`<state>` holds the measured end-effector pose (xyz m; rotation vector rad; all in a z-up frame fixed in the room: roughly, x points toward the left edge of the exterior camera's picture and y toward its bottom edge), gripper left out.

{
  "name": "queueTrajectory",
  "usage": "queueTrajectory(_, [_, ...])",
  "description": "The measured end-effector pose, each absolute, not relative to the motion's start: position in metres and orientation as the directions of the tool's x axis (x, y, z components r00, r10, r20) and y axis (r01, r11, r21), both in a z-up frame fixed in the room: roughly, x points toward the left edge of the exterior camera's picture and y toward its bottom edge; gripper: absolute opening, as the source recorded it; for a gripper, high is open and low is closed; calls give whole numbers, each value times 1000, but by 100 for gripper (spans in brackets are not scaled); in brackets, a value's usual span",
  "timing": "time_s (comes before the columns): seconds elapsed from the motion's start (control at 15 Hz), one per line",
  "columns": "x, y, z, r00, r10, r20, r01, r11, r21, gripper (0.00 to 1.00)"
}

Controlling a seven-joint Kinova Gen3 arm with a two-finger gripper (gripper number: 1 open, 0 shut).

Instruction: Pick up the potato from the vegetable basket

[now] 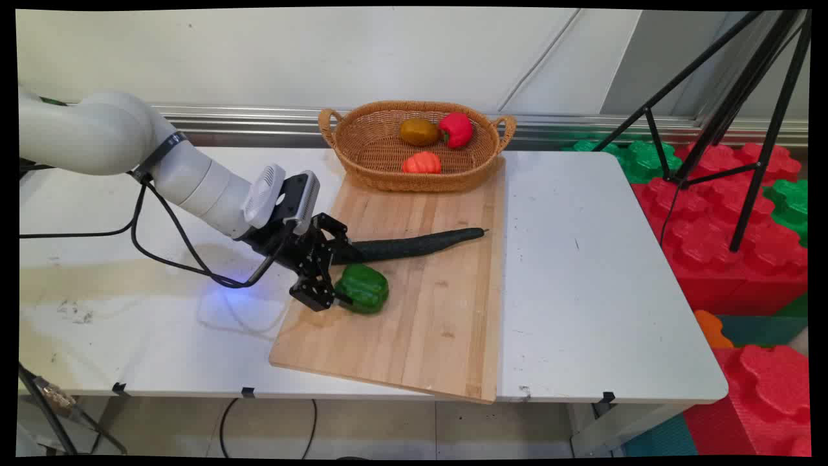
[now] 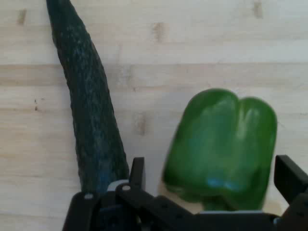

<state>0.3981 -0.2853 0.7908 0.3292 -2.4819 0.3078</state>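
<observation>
A green bell pepper [image 1: 362, 288] [image 2: 221, 147] lies on a wooden cutting board [image 1: 440, 323] [image 2: 192, 48]. My gripper [image 1: 337, 279] [image 2: 211, 178] is low over the board's left side and open, one finger on each side of the pepper. In the hand view a narrow gap shows between the left finger [image 2: 137, 171] and the pepper, while the right finger [image 2: 288, 178] sits at its edge. A long dark green cucumber [image 1: 414, 246] [image 2: 89, 110] lies just beyond the pepper, its thick end beside my hand.
A wicker basket [image 1: 362, 142] at the board's far end holds a red pepper [image 1: 456, 129], a brownish-yellow fruit [image 1: 419, 131] and a small orange vegetable [image 1: 422, 163]. A black tripod [image 1: 744, 129] and red and green foam blocks [image 1: 711, 213] stand right of the white table [image 1: 582, 259].
</observation>
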Motion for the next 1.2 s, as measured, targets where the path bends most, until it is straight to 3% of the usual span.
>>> queueTrajectory(0.47, [401,-288,796,-771,-160,616,-314,938,-149,100])
queueTrajectory(1.2, [423,-288,854,-719,-169,674,-350,926,-141,100])
